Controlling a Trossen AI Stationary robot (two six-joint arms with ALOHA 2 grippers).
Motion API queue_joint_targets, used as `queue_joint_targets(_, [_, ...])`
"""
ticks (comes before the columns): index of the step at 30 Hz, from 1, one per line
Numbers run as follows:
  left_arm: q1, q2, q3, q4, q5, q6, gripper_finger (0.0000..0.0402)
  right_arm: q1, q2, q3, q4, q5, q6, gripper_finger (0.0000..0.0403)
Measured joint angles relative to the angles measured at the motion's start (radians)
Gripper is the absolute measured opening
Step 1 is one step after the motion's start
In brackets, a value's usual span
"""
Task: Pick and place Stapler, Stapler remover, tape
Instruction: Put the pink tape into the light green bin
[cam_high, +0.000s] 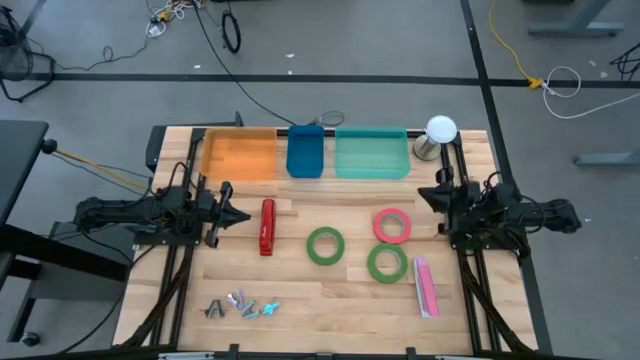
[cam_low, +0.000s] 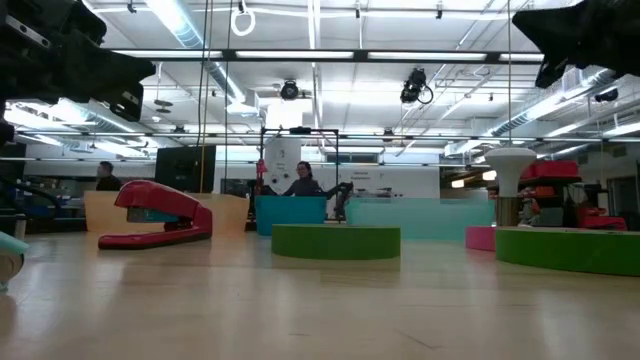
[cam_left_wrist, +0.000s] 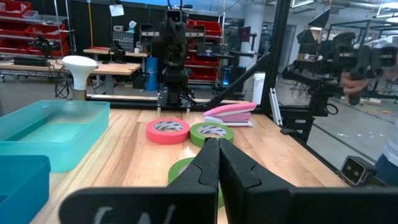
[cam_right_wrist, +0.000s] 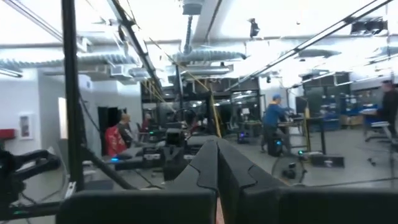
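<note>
High view has the left gripper (cam_high: 240, 216) above the desk's (cam_high: 300, 310) left side, its fingers pressed together on nothing. Just beyond its tips lies the red stapler (cam_high: 267, 227), not touching them, lengthwise from far edge toward near edge. Near the desk's near-left corner sits a small cluster of metal pieces (cam_high: 240, 305), likely staple removers, though they are too small to tell.

Along the far edge stand an orange tray (cam_high: 238, 155), a blue tray (cam_high: 305, 152) and a teal tray (cam_high: 372, 153), with a white-topped lamp (cam_high: 439, 135) by the far-right corner.

At mid-desk lies a green tape roll (cam_high: 325, 245). Right of it are the red-pink tape roll (cam_high: 392, 226) and, nearer the near edge, a second green tape roll (cam_high: 386, 263), all flat and the last two touching each other. A pink stapler (cam_high: 425, 286) lies toward the near-right corner.

The right gripper (cam_high: 425, 196) moves above the right edge, fingers together and empty, clear of every roll; the red-pink one is nearest it.
</note>
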Motion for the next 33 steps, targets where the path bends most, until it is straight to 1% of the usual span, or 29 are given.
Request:
queue_joint_targets(4, [0.0,0.0,0.0,0.0,0.0,0.0,0.0003,0.0,0.044,0.094,-0.077,0.028,-0.013,0.0002])
queue_joint_targets(7, [0.0,0.0,0.0,0.0,0.0,0.0,0.0003,0.0,0.097,0.176,-0.147,0.029,-0.013,0.0002])
queue_joint_targets(15, [0.0,0.0,0.0,0.0,0.0,0.0,0.0003,0.0,0.29,0.413,-0.274,0.026,-0.009,0.0002])
queue_joint_targets(22, [0.0,0.0,0.0,0.0,0.0,0.0,0.0003,0.0,0.462,0.585,-0.329,0.028,-0.046,0.0002])
queue_joint_targets(27, [0.0,0.0,0.0,0.0,0.0,0.0,0.0003,0.0,0.559,0.641,-0.334,0.029,-0.062,0.0002])
queue_joint_targets(33, [0.0,0.0,0.0,0.0,0.0,0.0,0.0003,0.0,0.633,0.617,-0.337,0.023,-0.052,0.0002])
